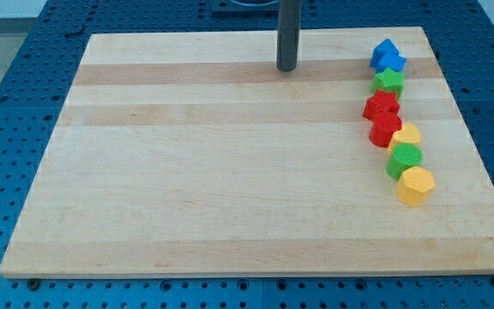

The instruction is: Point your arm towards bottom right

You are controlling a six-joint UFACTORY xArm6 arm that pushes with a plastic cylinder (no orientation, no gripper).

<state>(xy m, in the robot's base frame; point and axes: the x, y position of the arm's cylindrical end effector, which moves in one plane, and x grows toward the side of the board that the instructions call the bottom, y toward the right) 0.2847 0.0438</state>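
Observation:
My tip (287, 68) rests on the wooden board (230, 172) near the view's top, a little right of centre. It touches no block. A column of blocks runs down the view's right side: two blue blocks (387, 56) at the top, a green star-like block (388, 81), a red star-like block (382, 106), a second red block (385, 130), a yellow block (406, 135), a green round-lobed block (404, 159), and a yellow hexagonal block (416, 184) at the bottom. The nearest block, a blue one, lies well to the right of my tip.
The board lies on a blue perforated table (7, 129) that shows on all sides. The rod's upper part leaves the view at the top edge.

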